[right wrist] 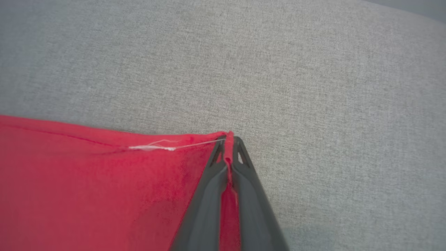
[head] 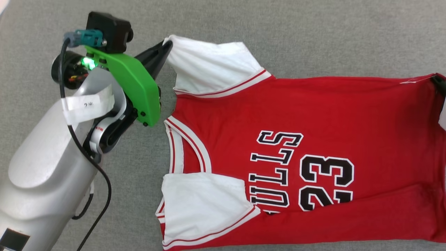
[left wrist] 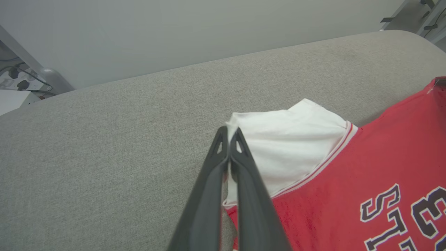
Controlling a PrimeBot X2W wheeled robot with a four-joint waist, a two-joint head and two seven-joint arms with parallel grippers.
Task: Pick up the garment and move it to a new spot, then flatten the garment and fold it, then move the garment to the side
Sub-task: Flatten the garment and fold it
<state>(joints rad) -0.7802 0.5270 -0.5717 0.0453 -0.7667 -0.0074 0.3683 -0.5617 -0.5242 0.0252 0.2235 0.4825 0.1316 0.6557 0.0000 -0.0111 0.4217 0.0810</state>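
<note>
The garment point(head: 313, 115) lies spread on a grey fabric-covered surface point(head: 313, 31), chest side up. Its collar faces the robot's left and its bottom hem the robot's right. The black, white-outlined lettering point(head: 275, 170) and the number 23 point(head: 325, 183) run sideways in the head view.

The left tool point(head: 166, 44) reaches in from the left arm point(head: 45, 167), which carries a green bracket point(head: 136, 87) and a black wrist camera point(head: 109, 31). Its two dark fingers point(left wrist: 244, 164) are pressed together on the outer corner of the far white sleeve point(head: 209, 66). The left wrist view shows the left tool point(left wrist: 229, 129) pinching the sleeve's edge, with the cloth slightly raised there.

The near sleeve point(head: 202, 205) is folded over onto the red chest and covers the start of the lettering.

The right tool point(right wrist: 229, 139) is clamped on the far corner of the red hem, and a sliver of red cloth shows between its fingers point(right wrist: 209, 195). A loose white thread point(right wrist: 153, 147) trails along the far side edge just beside that grip. In the head view the right tool point(head: 438, 81) sits at the right edge, on the same corner.
</note>
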